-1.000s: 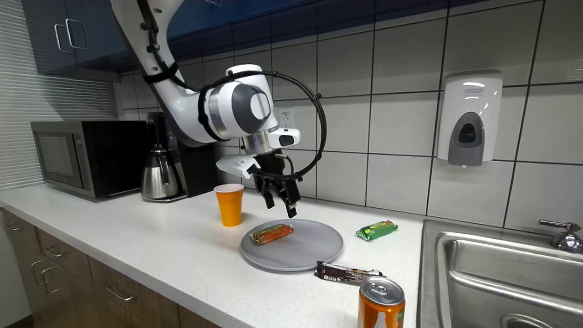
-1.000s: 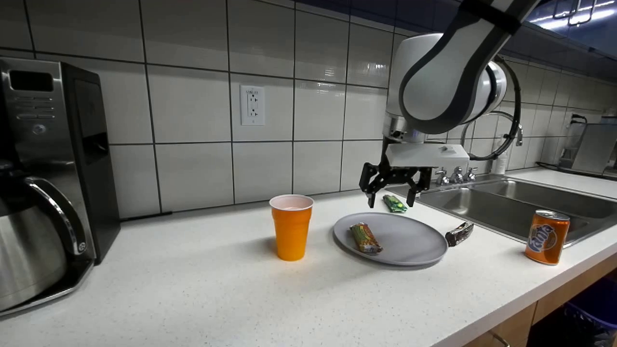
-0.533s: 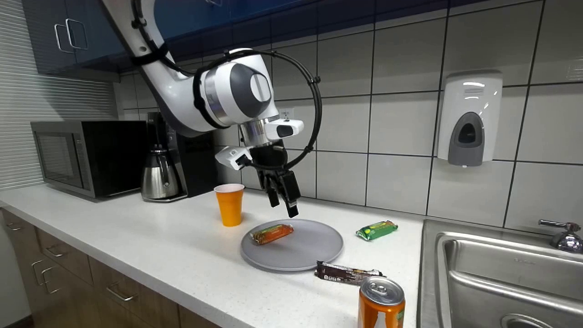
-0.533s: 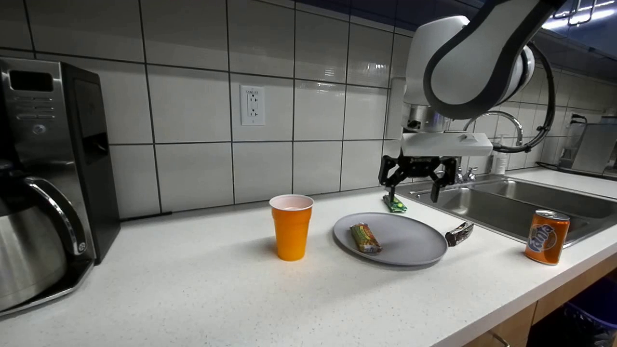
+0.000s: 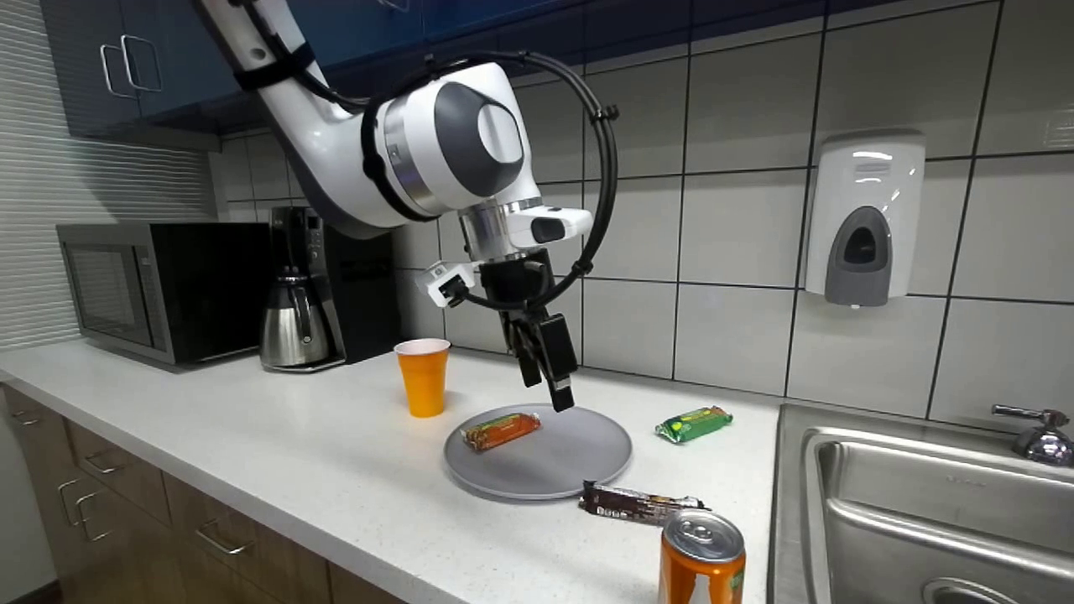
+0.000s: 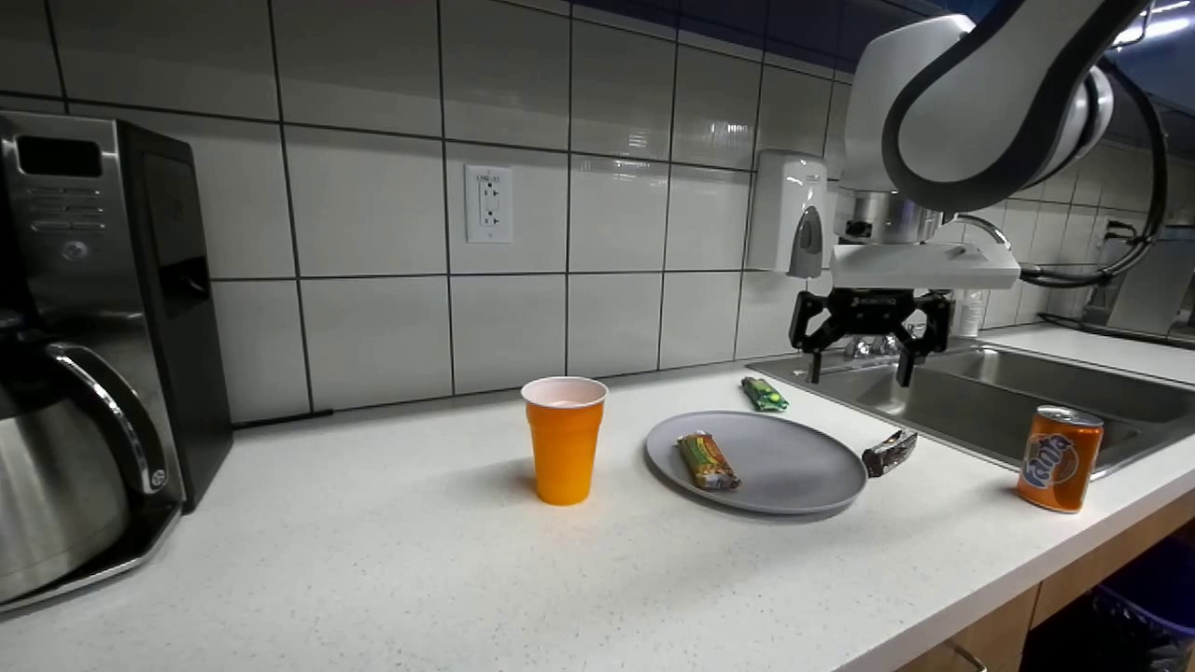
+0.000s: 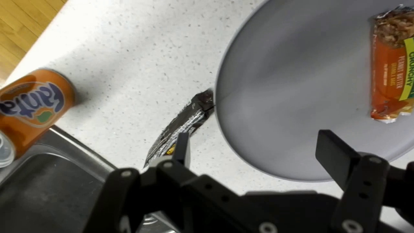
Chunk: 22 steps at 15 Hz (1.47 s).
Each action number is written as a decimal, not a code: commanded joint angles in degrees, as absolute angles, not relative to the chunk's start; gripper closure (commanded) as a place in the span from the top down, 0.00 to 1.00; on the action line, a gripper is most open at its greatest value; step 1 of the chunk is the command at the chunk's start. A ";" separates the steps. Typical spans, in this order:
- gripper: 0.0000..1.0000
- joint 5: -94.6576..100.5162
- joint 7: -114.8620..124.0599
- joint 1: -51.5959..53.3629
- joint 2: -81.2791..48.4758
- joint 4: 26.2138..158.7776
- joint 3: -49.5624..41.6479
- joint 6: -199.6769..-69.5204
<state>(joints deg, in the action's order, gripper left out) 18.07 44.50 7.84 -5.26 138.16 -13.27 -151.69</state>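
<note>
A: Pose, quick?

B: Hand (image 6: 859, 379) hangs above the worktop (image 6: 448, 579), tips pointing down. Arm (image 6: 980, 140) comes in from overhead, bends at the wrist, drops to the hand.

A: Gripping?

B: No. Fingers (image 7: 336, 155) stand well apart, gap between them.

A: What's nearest?

B: Plate (image 5: 570, 468) and dark bar (image 5: 638, 505), both lower down. In the wrist view one finger overlaps the dark bar, the opposite one overlaps the plate. Dark bar lies on the worktop, one end right at the plate's rim; touching or just beside, can't tell.

A: Around those?

B: Orange bar (image 5: 502, 431) on the plate, wrapper reading CRUNCHY PEANUT BUTTER. Green bar (image 5: 695, 424) flat on the worktop, near the sink (image 5: 790, 503). Can (image 6: 1061, 459) upright by the sink, cup (image 6: 564, 457) upright on the opposite side of the plate.

A: Changes since half a second ago?

B: Hand sits farther toward the sink in both exterior views, finger spread about the same. In an exterior view the green bar is no longer partly behind a finger, and the soap dispenser (image 6: 780, 215), mostly hidden by the arm then, now shows clearly. Plate, all three bars, cup and can: unmoved.
</note>
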 commanded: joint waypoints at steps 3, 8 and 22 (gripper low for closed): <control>1.00 18.47 45.03 1.97 -2.92 140.08 -11.74 -150.59; 1.00 17.14 44.38 -1.25 -5.19 138.97 -12.19 -151.17; 1.00 10.15 48.65 -1.90 -16.23 131.43 -13.55 -153.17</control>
<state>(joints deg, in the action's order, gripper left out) 12.15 46.84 -2.04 -13.01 134.70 -13.36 -152.86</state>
